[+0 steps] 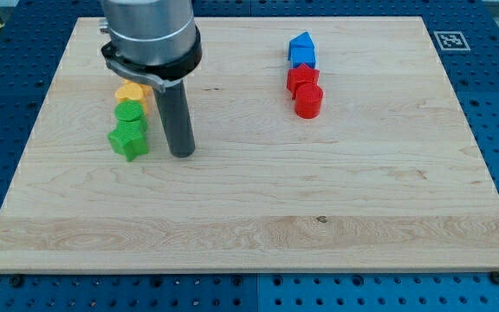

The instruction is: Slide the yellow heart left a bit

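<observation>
The rod's tip [183, 153] rests on the wooden board [319, 199], just right of the green star block [128, 139]; the yellow block [130, 91], partly hidden, has bare board to its left.

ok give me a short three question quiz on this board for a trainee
1. True or false: my tip sits at the view's right of the green star-shaped block.
2. Which block is partly hidden under the arm's grey housing? A) the blue house-shaped block B) the yellow heart block C) the red cylinder block
3. Fill in: between the yellow heart block and the green star-shaped block sits the green ____ block.

Key: 1 true, with a small gap between them. 2 B. 3 round; the three form a column at the view's left on the wooden board, while a red block of unclear shape sits between the blue and red cylinder ones.
</observation>
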You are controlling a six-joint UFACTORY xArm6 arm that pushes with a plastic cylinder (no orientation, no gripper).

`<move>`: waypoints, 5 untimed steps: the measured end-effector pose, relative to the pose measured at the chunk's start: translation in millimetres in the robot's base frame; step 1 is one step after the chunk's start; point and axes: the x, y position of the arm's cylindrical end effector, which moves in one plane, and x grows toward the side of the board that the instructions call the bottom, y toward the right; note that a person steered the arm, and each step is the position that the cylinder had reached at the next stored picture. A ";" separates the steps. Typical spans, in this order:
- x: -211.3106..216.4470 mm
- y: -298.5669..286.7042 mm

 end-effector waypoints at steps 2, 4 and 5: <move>-4.9 -53.3; -15.4 -39.7; -38.0 -28.4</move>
